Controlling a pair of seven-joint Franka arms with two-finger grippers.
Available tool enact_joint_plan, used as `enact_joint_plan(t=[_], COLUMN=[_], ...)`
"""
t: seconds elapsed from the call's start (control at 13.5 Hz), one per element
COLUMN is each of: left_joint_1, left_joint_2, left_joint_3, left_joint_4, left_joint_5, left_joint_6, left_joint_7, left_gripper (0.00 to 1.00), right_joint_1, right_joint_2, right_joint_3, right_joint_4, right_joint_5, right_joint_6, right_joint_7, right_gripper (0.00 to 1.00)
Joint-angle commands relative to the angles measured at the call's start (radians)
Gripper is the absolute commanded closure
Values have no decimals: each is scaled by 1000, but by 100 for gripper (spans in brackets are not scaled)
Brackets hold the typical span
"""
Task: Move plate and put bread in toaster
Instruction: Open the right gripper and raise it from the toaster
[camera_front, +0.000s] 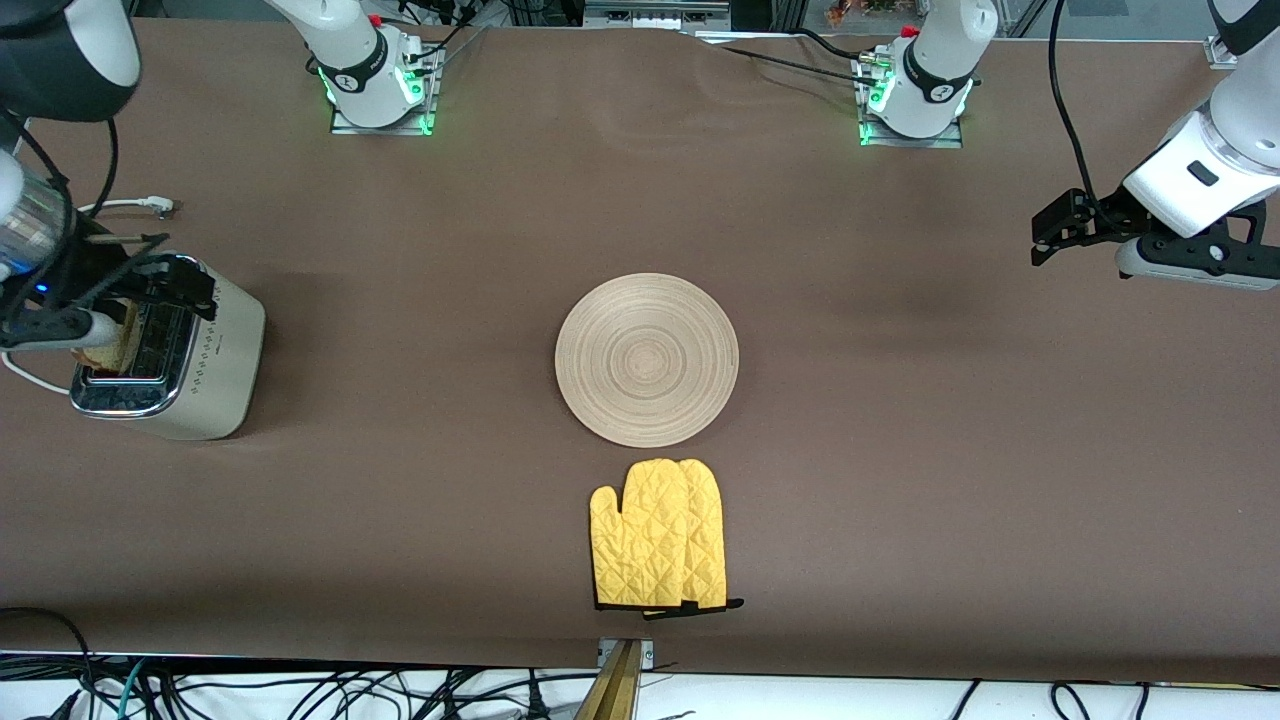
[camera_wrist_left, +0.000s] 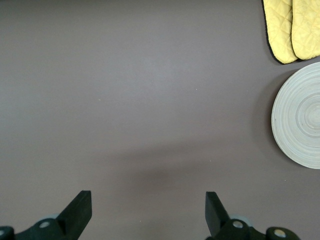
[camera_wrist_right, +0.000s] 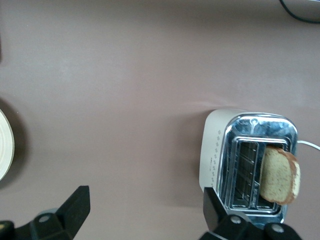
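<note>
Yellow quilted mitt (camera_front: 660, 534) lies flat on the brown table (camera_front: 950, 450) (black trim at its cuff), near the camera-side edge.

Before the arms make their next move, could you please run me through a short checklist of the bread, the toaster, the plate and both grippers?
1. Bread in a toaster slot: ok, it stands in the slot farther from the plate, its top sticking out.
2. Bread seated straight: cannot tell, it looks tilted.
3. Right gripper released: ok, fingers open, holding nothing, over the toaster.
4. Left gripper free: ok, fingers open, over bare table at the left arm's end.
5. Plate clear of both arms: ok, it lies flat at mid-table.
6. Yellow oven mitt apart from the plate: ok, just nearer the front camera, a small gap between them.
</note>
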Motion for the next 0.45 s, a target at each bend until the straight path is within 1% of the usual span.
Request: enact_joint_plan(t=[0.0, 0.07, 0.37], left_joint_1=[-4, -4, -4], left_joint_2=[16, 16, 16], left_joint_3=[1, 1, 0], left_joint_4=[32, 32, 32], left_joint_5=[-12, -12, -12], left_joint_6=[-21, -21, -21], left_joint_7=[-8, -8, -8], left_gripper=[0, 0, 0], right_joint_1=[-63, -66, -61], right_joint_2=[-78, -81, -52], right_joint_3=[38, 41, 41], right_joint_4=[-115, -123, -83], right_joint_5=[12, 12, 0], right_joint_6=[22, 16, 2], right_joint_7=[8, 5, 4], right_gripper=[0, 0, 0])
